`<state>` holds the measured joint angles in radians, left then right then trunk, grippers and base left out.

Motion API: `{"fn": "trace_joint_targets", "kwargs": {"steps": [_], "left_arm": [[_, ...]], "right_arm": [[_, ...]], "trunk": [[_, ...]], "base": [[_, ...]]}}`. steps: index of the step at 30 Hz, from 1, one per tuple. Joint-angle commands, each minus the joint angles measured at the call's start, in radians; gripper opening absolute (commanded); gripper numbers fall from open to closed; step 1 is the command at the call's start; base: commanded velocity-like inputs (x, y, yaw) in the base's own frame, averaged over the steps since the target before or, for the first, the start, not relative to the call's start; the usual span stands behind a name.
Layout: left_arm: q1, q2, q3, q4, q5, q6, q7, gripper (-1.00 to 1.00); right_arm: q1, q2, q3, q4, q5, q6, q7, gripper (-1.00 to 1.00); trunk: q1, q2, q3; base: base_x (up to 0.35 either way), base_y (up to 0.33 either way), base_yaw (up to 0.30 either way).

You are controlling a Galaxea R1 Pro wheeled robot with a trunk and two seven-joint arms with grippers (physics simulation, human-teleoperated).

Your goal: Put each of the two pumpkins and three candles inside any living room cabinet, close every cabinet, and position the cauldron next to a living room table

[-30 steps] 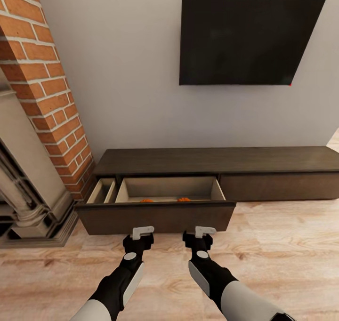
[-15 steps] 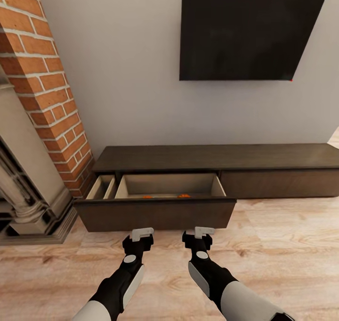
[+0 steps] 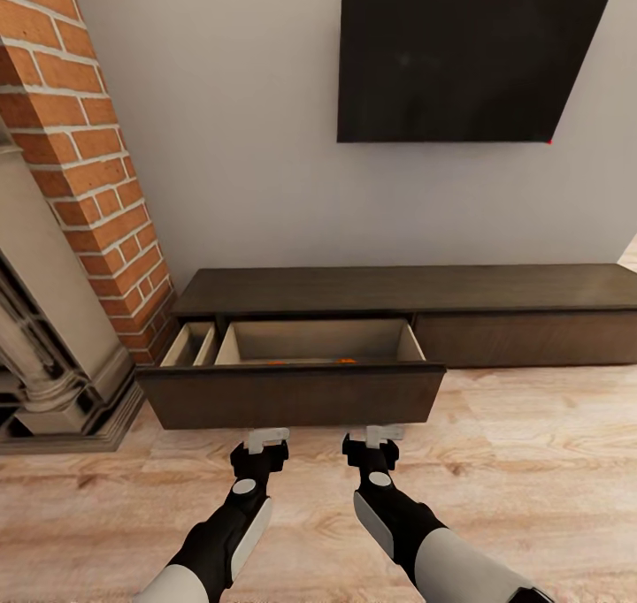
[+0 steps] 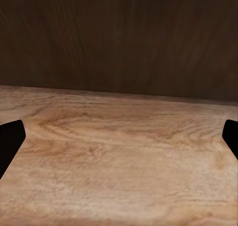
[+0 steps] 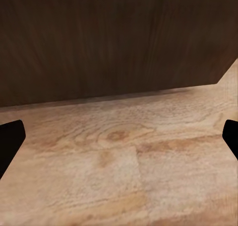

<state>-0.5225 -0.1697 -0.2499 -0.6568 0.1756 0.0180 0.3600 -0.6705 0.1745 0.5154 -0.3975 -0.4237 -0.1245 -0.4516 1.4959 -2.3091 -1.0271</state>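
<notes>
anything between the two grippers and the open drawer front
Nothing: bare wood floor. Both wrist views show floor up to the dark drawer front, and the head view shows the left gripper and right gripper just short of it.

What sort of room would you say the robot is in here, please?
Probably a living room: a dark screen hangs above a low cabinet, a brick chimney stands beside it, and the floor is wood.

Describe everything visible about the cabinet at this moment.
The cabinet is a long, low unit of dark-brown wood with a flat top, standing on the wood floor against the grey wall, its left end by the brick column. Its wide left drawer is pulled out, pale beige inside, with bits of orange at the bottom. The right drawer is shut.
</notes>
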Motion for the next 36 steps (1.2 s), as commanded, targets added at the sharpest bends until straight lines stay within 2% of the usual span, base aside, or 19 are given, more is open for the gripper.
{"fn": "trace_joint_targets", "kwargs": {"steps": [1, 4, 10, 33, 36], "left_arm": [[-0.001, 0.001, -0.006, -0.001, 0.010, 0.002, 0.008, 1.00], [-0.001, 0.001, -0.006, -0.001, 0.009, 0.002, 0.008, 1.00], [-0.001, 0.001, -0.006, -0.001, 0.009, 0.002, 0.008, 1.00], [-0.001, 0.001, -0.006, -0.001, 0.010, 0.002, 0.008, 1.00], [-0.001, 0.001, -0.006, -0.001, 0.010, 0.002, 0.008, 1.00]], "right_arm": [[-0.001, 0.000, 0.008, 0.002, -0.010, -0.007, -0.006, 1.00], [-0.001, 0.000, 0.008, 0.002, -0.010, -0.007, -0.006, 1.00], [-0.001, 0.000, 0.008, 0.002, -0.010, -0.007, -0.006, 1.00], [-0.001, 0.000, 0.009, 0.002, -0.010, -0.007, -0.006, 1.00], [-0.001, 0.000, 0.009, 0.002, -0.010, -0.007, -0.006, 1.00]], "trunk": [[0.004, -0.008, -0.004], [0.015, -0.029, -0.013], [0.015, -0.029, -0.013], [0.103, -0.190, -0.086], [0.103, -0.190, -0.086]], "base": [[0.000, 0.000, 0.000], [0.000, 0.000, 0.000], [0.000, 0.000, 0.000], [0.000, 0.000, 0.000], [0.000, 0.000, 0.000]]}}
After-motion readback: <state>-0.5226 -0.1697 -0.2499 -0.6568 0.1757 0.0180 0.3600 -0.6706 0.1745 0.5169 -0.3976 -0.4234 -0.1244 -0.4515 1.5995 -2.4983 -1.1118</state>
